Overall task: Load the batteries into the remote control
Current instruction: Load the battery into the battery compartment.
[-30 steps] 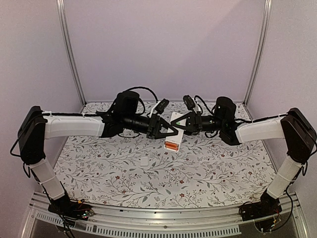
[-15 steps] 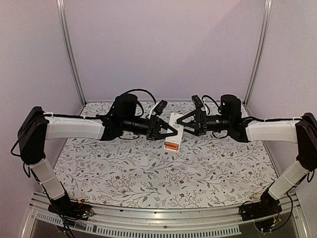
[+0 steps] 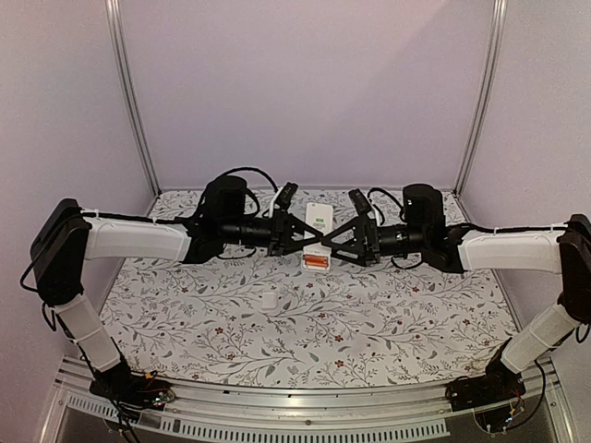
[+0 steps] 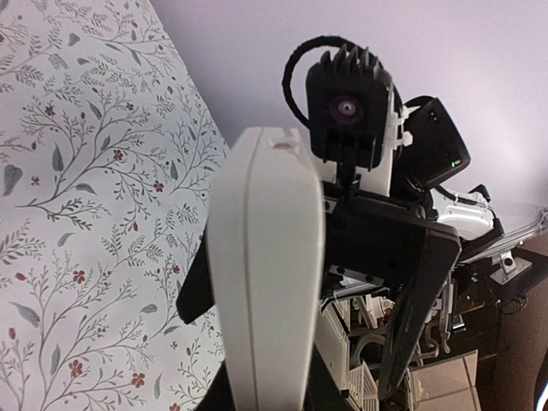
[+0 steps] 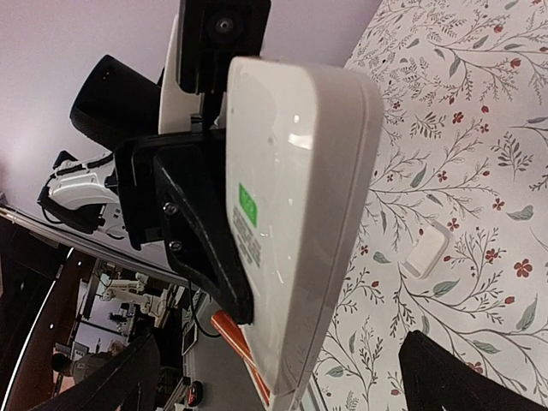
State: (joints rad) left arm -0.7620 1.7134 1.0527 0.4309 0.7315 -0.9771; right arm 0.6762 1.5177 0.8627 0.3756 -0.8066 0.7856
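**Mid-air hand-over above the table, three views.** The remote control is a slim white bar with rounded edges, hanging nearly upright between the two arms and well clear of the surface. The right wrist view shows its glossy back with a small green label. At its lower end an orange patch marks the batteries in the recess; how many are seated cannot be told. The left wrist view shows the bar edge-on, with a seam running down its side.

The left gripper is clamped on the remote control, its black fingers pressed against the bar's flat faces. The right gripper faces it from the other side, and its fingers are spread wide on either side of the bar without touching it.

A small white cover plate lies flat on the floral tablecloth, near the middle and well below the held bar. Lilac walls close the cell, aluminium posts stand in its corners, and a metal rail runs along the near edge.

Compared with one second ago, the right arm is stretched straighter and its fingers stand wider apart. The remote control sits slightly higher and more upright, and the two grippers now cross in an X.
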